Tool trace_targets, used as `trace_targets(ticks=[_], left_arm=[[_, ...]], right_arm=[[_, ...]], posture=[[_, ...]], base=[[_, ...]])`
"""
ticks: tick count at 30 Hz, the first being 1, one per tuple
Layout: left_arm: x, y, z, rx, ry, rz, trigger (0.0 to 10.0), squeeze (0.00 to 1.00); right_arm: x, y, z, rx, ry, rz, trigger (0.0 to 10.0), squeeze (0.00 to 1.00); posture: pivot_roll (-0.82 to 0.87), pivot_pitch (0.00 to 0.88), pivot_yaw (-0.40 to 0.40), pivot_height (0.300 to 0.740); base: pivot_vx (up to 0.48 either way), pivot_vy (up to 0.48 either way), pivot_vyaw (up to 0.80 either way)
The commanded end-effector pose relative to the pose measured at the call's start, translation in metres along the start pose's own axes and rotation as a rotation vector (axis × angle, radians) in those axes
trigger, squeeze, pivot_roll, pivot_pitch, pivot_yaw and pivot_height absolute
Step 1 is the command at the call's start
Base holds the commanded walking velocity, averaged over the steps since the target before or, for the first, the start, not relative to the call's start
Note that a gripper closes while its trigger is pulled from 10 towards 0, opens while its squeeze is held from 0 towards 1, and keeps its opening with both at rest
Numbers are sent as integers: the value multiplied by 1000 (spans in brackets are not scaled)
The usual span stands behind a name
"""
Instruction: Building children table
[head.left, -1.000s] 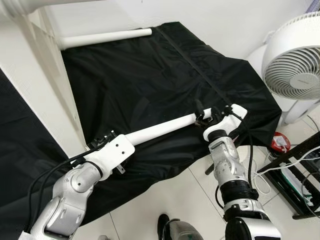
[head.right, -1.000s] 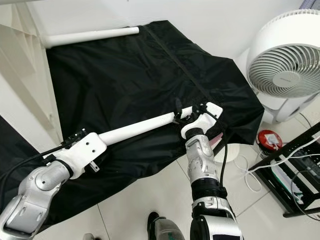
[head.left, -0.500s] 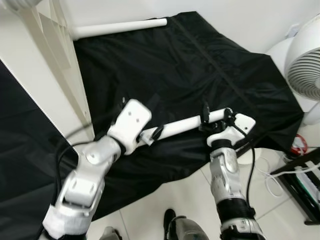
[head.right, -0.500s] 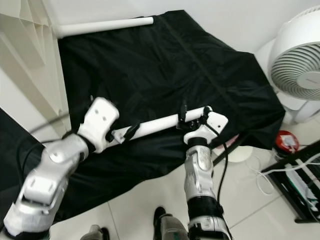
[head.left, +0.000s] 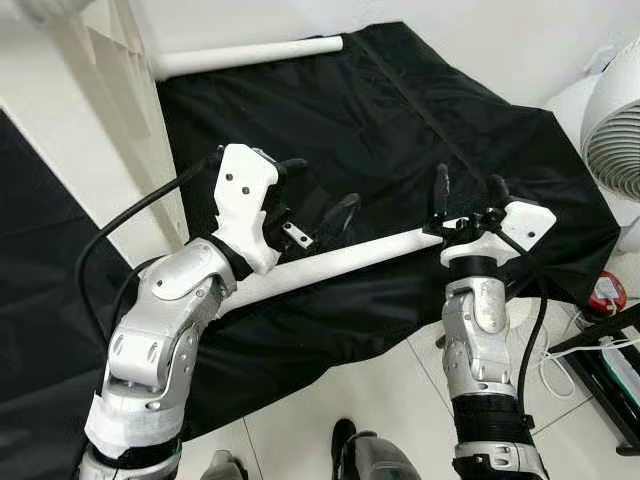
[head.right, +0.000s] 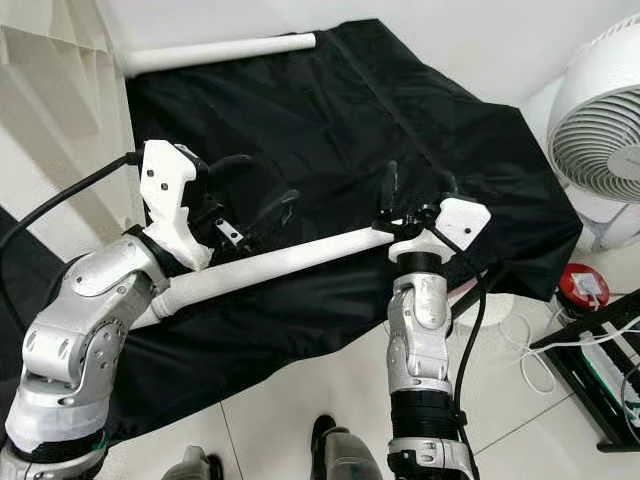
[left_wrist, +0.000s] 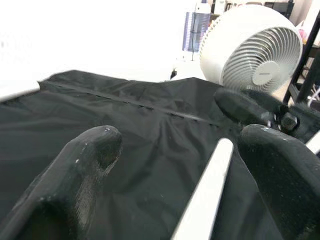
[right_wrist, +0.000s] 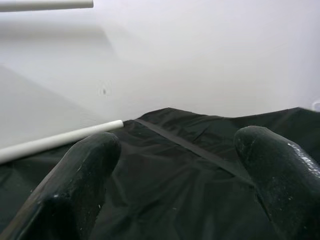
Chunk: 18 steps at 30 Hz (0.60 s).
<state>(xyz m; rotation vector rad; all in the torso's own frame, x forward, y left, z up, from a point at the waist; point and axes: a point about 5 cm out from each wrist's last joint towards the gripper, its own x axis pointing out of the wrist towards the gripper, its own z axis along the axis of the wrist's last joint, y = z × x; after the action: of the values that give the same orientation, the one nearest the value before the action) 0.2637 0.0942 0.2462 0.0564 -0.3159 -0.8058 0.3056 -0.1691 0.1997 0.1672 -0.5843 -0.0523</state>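
Both pincers stand spread above the black cloth: the left pincer over the white table leg, the right pincer at its far end (neither gripping it). A second leg lies along the wall.

We find no readable text, label, brand, number or sign. The white fan has a round hub behind its grille, but any mark on it is too small and blurred for us to make out. Just beside the fan's base, the small red object on the floor carries a pale patch with nothing legible on it. The black cloth and the white table leg lying across it are plain, unmarked surfaces as far as we can tell.
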Motion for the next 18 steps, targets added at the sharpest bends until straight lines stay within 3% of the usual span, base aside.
trace_targets(ticks=[1, 4, 12, 18], left_arm=[[-1, -4, -4, 8, 11, -63, 10000, 0], [-4, -5, -13, 6, 25, -64, 10000, 0], [1, -12, -33, -95, 24, -47, 10000, 0], [8, 0, -57, -151, 31, 63, 10000, 0]], right_arm=[[-5, 0, -5, -13, 26, 0, 10000, 0], [-9, 0, -9, -29, 52, -4, 10000, 0], [-23, 12, -25, -67, 163, 67, 10000, 0], [-22, 20, -41, -156, 231, 126, 10000, 0]], posture=[[113, 108, -9, 740], [116, 80, -25, 740], [104, 35, -16, 740], [60, 0, 35, 740]], base=[[0, 0, 0], [0, 0, 0], [0, 0, 0], [0, 0, 0]])
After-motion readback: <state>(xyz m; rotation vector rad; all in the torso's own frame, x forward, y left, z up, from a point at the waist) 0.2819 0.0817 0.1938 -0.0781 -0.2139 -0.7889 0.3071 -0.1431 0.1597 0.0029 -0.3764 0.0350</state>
